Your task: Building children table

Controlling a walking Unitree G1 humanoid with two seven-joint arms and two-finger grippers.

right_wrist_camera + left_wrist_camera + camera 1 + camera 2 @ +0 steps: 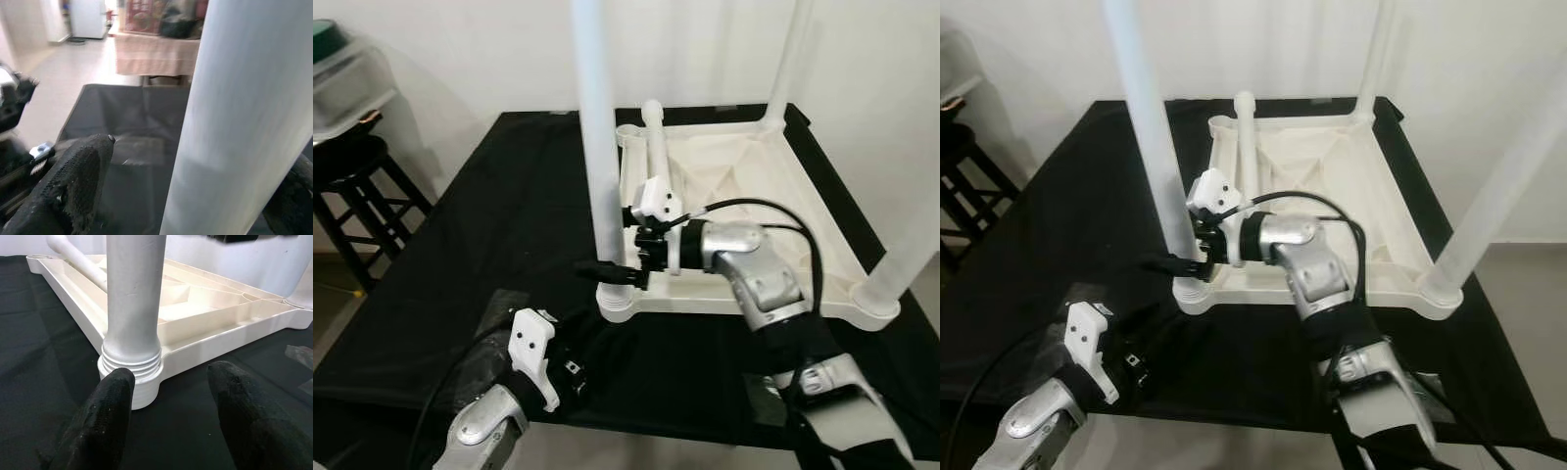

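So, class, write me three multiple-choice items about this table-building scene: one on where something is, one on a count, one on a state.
1. Where does the loose white leg lie?
A. Inside the upturned tabletop
B. On the stool
C. On the floor

2. How many legs stand upright in the tabletop's corners?
A. One
B. Three
C. Five

3. How are the right gripper's fingers set?
A. Apart, either side of the near leg
B. Shut on the cloth
C. Resting on the stool

Answers:
1 A: the loose leg lies inside the tabletop, near its left rim.
2 B: the near leg, one at the far right corner and one at the near right corner stand upright.
3 A: the right gripper has a black finger on each side of the near leg, partway up.
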